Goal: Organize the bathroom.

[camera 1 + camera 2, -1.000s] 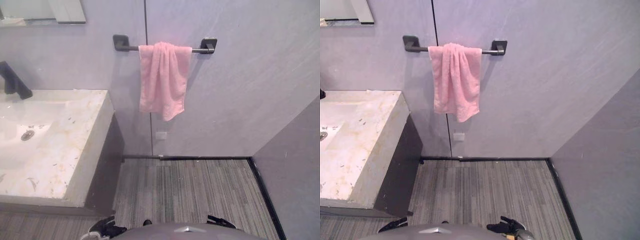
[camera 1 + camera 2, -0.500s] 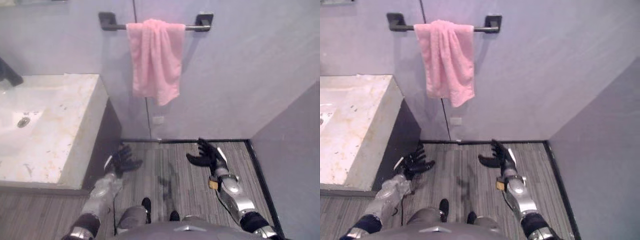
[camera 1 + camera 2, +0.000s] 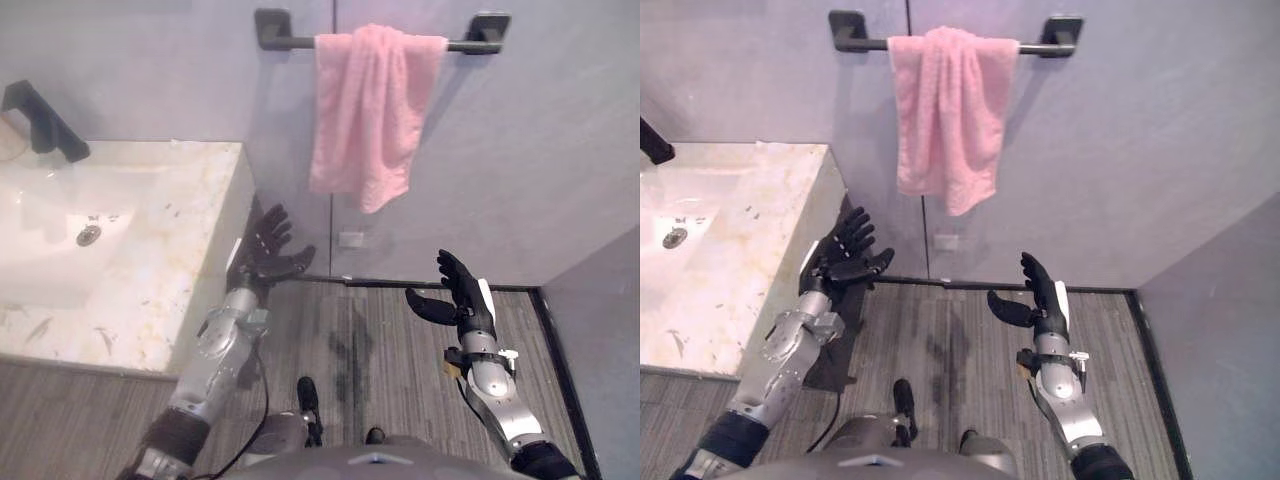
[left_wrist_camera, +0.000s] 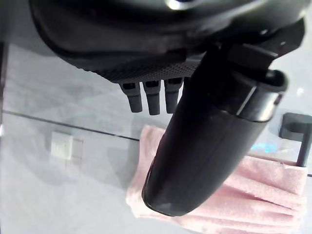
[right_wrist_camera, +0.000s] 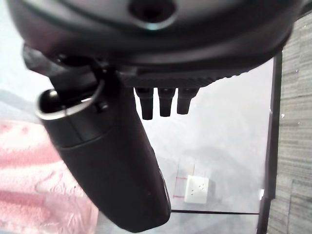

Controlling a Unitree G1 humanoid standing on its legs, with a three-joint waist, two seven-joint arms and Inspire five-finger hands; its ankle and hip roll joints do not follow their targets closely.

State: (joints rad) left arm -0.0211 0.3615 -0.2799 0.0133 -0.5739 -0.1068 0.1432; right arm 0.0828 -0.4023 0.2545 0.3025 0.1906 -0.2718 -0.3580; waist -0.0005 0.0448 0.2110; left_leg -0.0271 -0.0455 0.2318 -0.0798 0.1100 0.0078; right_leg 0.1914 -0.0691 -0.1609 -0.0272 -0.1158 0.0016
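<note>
Fingers spread wide on both dark hands, left hand [image 3: 266, 246] and right hand [image 3: 459, 290], below the fluffy pink towel [image 3: 372, 110] (draped over a bar).

A white wall socket [image 3: 350, 239] sits low on the grey wall [image 3: 560, 150], above the striped floor [image 3: 400, 340].

The left hand [image 4: 204, 122] (fingers straight, holding nothing) points toward a pink towel [image 4: 263, 195] on a wall rail [image 4: 297, 131].
</note>
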